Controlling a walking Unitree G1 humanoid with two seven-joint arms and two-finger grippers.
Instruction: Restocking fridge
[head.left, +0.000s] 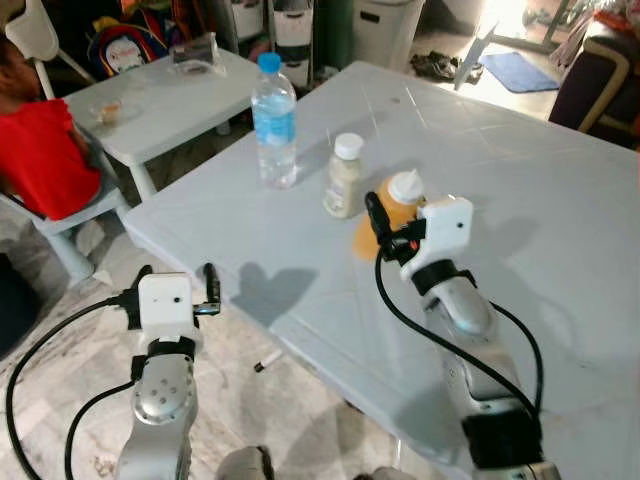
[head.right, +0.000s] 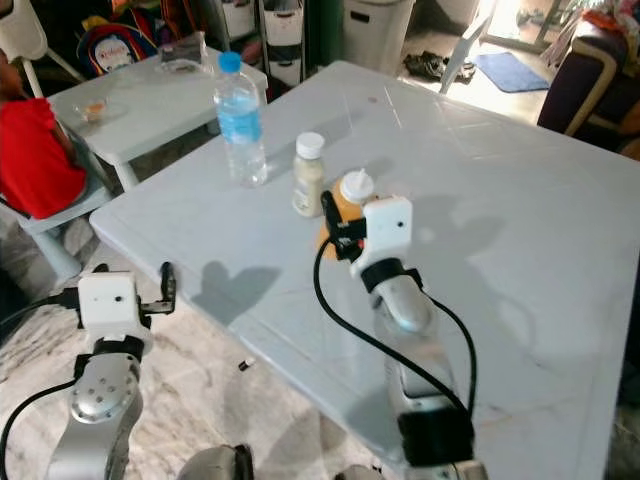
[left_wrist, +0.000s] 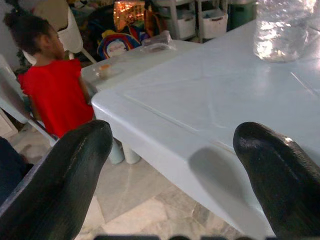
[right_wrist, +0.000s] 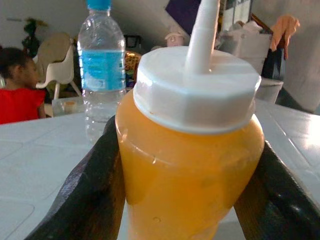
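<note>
An orange sauce bottle (head.left: 398, 212) with a white nozzle cap is held up off the white table (head.left: 530, 210). My right gripper (head.left: 384, 226) is shut on it, and its black fingers (right_wrist: 92, 185) press against both sides of the bottle's body (right_wrist: 190, 170). Just beyond stand a small cream bottle (head.left: 343, 178) with a white lid and a clear water bottle (head.left: 274, 122) with a blue cap and label. My left gripper (head.left: 177, 272) hangs open just beyond the table's near-left edge, with nothing between its fingers (left_wrist: 75, 170).
A person in a red top (head.left: 40, 150) sits on a white chair at the far left, beside a smaller white table (head.left: 170, 100) holding small dishes. Storage drawers (head.left: 293, 30) stand behind it. A dark sofa (head.left: 600, 70) and a blue mat (head.left: 518, 70) lie at the back right.
</note>
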